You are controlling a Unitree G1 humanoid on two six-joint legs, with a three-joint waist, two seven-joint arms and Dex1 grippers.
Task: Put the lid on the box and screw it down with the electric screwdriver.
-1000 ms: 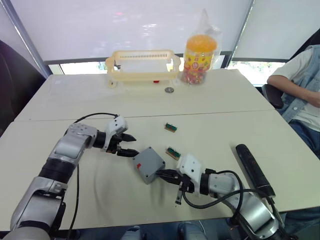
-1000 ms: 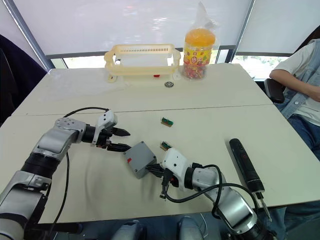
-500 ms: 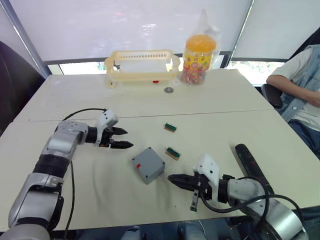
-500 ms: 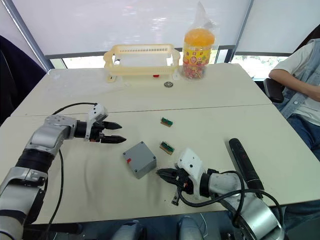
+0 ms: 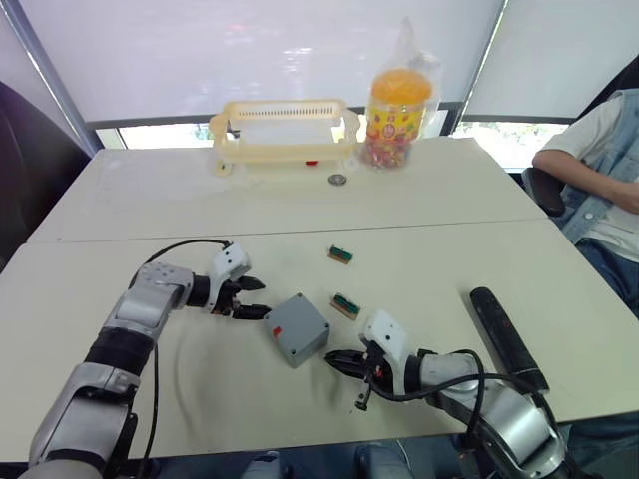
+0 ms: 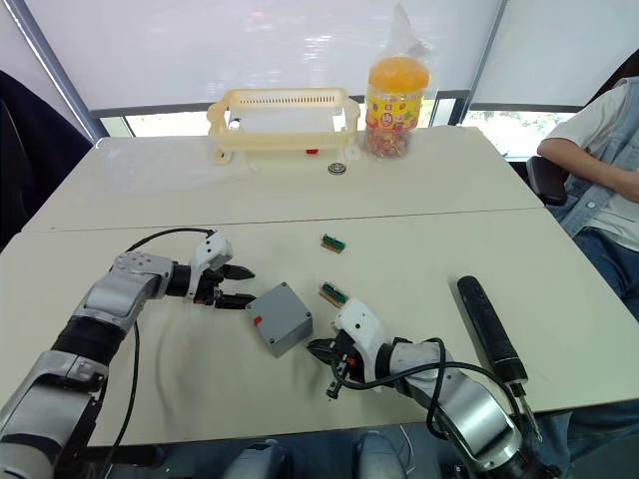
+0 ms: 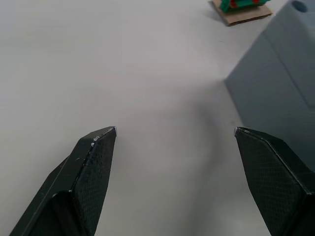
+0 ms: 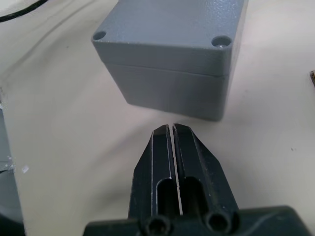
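Two end effectors flank your small grey plastic box [image 5: 297, 327]; left end effector [image 5: 254, 298] spread, right end effector [image 5: 336, 361] pressed together, empty; either could shove the box sideways; long black electric screwdriver [image 5: 507, 337] lies untouched.

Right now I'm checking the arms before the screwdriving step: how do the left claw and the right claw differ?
The left claw has its fingers spread wide, while the right claw has them pressed together with only a thin slit between. The left claw sits at the box's left side, the right claw at its right side, nearer the electric screwdriver. Both hold nothing and point toward the box, just short of it.
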